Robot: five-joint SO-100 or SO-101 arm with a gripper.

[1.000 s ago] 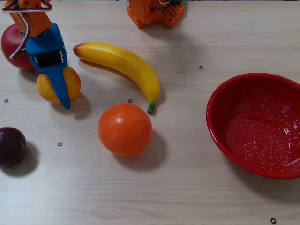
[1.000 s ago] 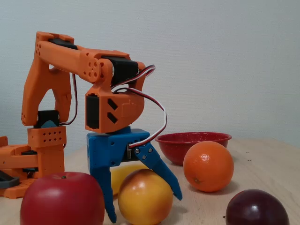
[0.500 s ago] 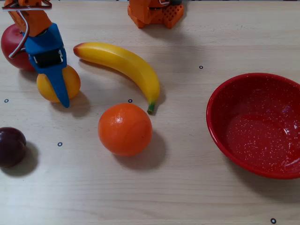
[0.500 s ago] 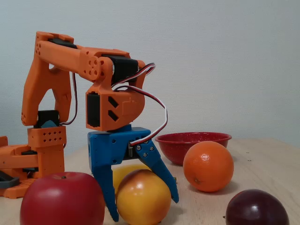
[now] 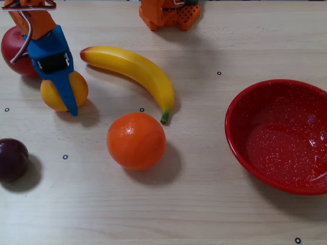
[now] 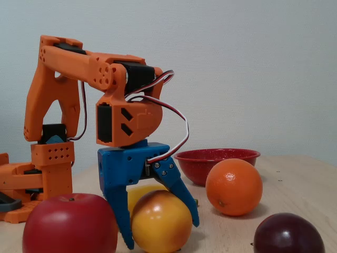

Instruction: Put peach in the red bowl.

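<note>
The peach (image 5: 76, 92) is found on the wooden table (image 5: 204, 214) at the left of a fixed view from above, and it is enclosed by the blue gripper (image 6: 158, 234), whose two fingers are seen in a fixed view from the side to straddle the fruit and to press against its flanks. The gripper is thus judged to be closed on the peach, which appears to rest on the table surface. In the view from above, one blue finger (image 5: 66, 94) is laid across the top of the peach, and the second finger cannot be made out there. The red bowl (image 5: 278, 135) is placed at the right edge of that view, well apart from the peach, and only white speckles are seen inside it. A red apple (image 5: 13, 48) is located just beside the gripper at the upper left of the view from above, a banana (image 5: 133, 71) lies between the peach and the arm base (image 5: 168, 13), an orange (image 5: 136, 141) is set near the middle, and a dark plum (image 5: 11, 159) is observed at the left edge. The orange arm (image 6: 79, 100) is recorded as bent over the peach in the side view.
</note>
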